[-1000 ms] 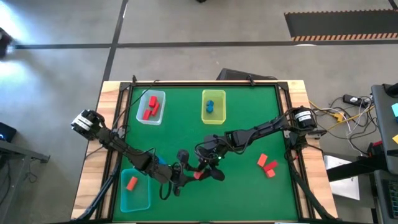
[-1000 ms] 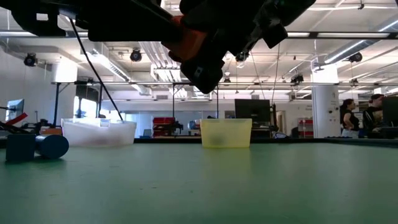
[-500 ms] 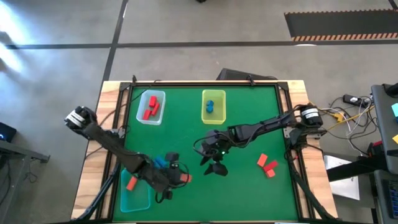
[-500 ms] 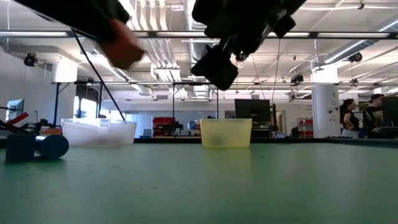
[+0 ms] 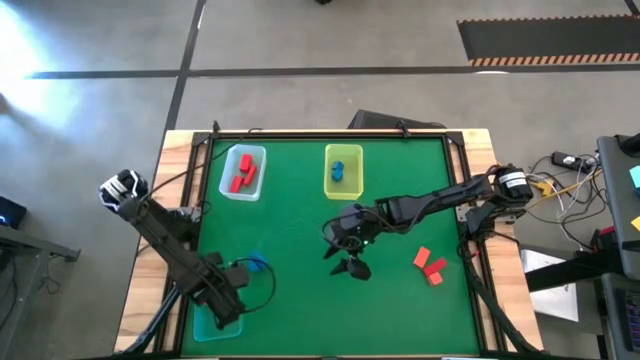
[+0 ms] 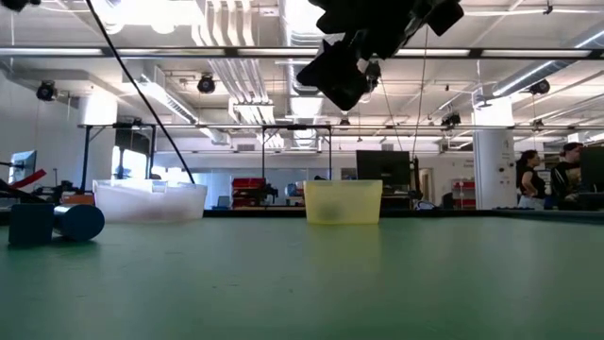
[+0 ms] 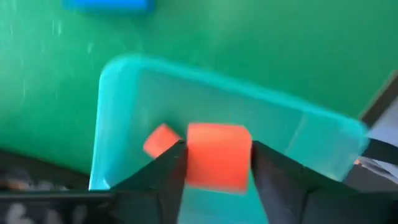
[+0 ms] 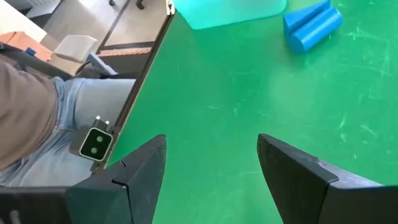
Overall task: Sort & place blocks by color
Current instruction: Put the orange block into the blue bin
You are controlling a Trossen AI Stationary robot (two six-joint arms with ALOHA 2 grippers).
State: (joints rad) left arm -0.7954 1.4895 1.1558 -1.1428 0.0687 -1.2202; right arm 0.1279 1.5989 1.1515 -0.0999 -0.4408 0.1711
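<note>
An orange-red block [image 7: 217,155] is held between the fingers of the left gripper [image 7: 214,163], positioned directly above the teal tray [image 7: 311,134], in which a second orange block [image 7: 160,140] already lies. The right gripper [image 8: 211,165] is suspended over bare green mat [image 5: 290,215] at mid-table, its fingers spread wide and holding nothing. Red blocks [image 5: 431,264] lie near the right edge.

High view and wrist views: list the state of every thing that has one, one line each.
Left end effector: shut on orange-red block, above the teal tray.
Right end effector: open, empty, over mid-table.
Teal tray: holds one other orange block.
Pale blue tray: holds red blocks.
Yellow-green tray: holds blue blocks.
Loose red blocks: on the mat, unsorted.
Loose blue blocks: on the mat beside the teal tray.
</note>
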